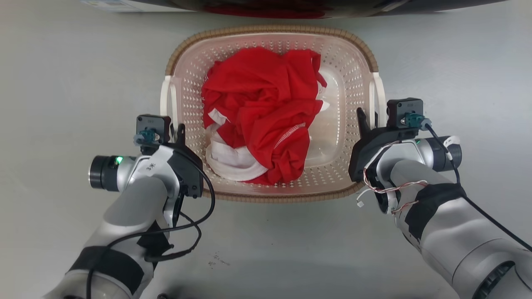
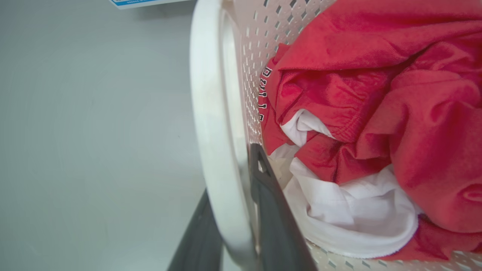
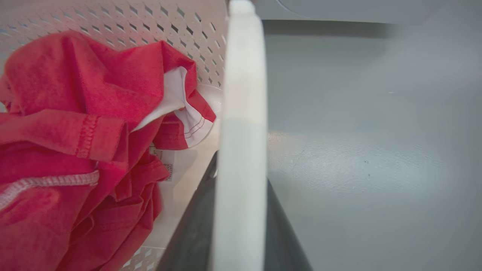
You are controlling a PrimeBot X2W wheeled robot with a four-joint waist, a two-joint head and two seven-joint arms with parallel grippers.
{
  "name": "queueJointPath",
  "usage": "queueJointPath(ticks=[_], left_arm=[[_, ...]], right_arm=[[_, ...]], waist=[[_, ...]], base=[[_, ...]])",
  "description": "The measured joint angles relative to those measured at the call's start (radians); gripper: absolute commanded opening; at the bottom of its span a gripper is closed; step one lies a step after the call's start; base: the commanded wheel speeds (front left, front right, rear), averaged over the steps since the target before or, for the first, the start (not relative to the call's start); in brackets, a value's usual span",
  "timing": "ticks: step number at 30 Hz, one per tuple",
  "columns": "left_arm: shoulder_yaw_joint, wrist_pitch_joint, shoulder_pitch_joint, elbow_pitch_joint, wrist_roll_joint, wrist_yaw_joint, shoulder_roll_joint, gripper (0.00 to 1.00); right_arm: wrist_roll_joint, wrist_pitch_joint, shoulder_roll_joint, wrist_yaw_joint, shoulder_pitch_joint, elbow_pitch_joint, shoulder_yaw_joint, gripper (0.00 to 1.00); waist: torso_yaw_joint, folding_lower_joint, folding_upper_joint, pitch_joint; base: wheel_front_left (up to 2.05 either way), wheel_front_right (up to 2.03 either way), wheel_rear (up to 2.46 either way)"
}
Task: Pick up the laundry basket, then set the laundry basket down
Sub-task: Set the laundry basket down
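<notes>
Laundry basket [image 1: 270, 197] straight ahead of me, grey floor [image 1: 62, 83] all around it, rim up, long axis running across me with a white handle at each end. My left gripper [image 1: 178, 132] pinches the left handle [image 2: 211, 113], one finger inside the wall and one outside; my right gripper [image 1: 365, 120] clamps the right handle [image 3: 243, 113] likewise. Red garment [image 1: 257, 104] lies over white cloth [image 1: 228, 164] inside. Lettering [image 2: 265, 94] on the red fabric is crumpled and unreadable, and the print on a sewn tag [image 3: 165, 169] is too small to read.

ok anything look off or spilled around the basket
Nothing stands out. The basket looks intact, the red and white clothes are all inside it, and the left hand and right hand each clamp a white handle squarely.
</notes>
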Motion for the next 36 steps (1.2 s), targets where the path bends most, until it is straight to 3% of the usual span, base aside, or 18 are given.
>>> queueJointPath(ticks=[23, 26, 29, 30, 34, 35, 36], left_arm=[[-0.004, -0.03, -0.049, 0.029, 0.01, -0.017, -0.003, 0.0], [-0.003, -0.036, -0.053, 0.034, 0.01, -0.016, -0.004, 0.0], [-0.003, -0.036, -0.053, 0.041, 0.01, -0.016, -0.006, 0.02], [-0.002, -0.037, -0.053, 0.042, 0.01, -0.016, -0.007, 0.13], [-0.002, -0.043, -0.057, 0.043, 0.01, -0.015, -0.007, 0.27], [-0.002, -0.043, -0.058, 0.045, 0.01, -0.013, -0.009, 0.27], [0.0, -0.043, -0.058, 0.046, 0.01, -0.012, -0.01, 0.37]], right_arm=[[-0.007, -0.016, -0.001, 0.0, -0.038, 0.01, 0.009, 0.0], [-0.007, -0.021, -0.001, 0.0, -0.039, 0.01, 0.011, 0.05], [-0.007, -0.021, -0.001, 0.0, -0.039, 0.01, 0.014, 0.22], [-0.007, -0.021, -0.001, 0.0, -0.039, 0.01, 0.015, 0.24], [-0.018, -0.021, -0.001, 0.0, -0.039, 0.018, 0.025, 0.47], [-0.02, -0.021, 0.001, 0.0, -0.039, 0.018, 0.028, 0.47], [-0.02, -0.021, 0.002, 0.0, -0.039, 0.018, 0.029, 0.95]], waist=[[0.003, -0.0001, 0.0, 0.046], [0.003, -0.0002, 0.0, 0.047], [0.003, -0.0001, 0.0, 0.048], [0.003, -0.0001, 0.0, 0.048], [0.004, -0.0001, 0.0, 0.049], [0.005, -0.0001, 0.0, 0.049], [0.005, -0.0001, 0.0, 0.049]], base=[[0.0, 0.0, 0.0], [0.0, 0.0, 0.0], [0.0, 0.0, 0.0], [0.0, 0.0, 0.0], [0.0, 0.0, 0.0], [0.0, 0.0, 0.0], [0.0, 0.0, 0.0]])
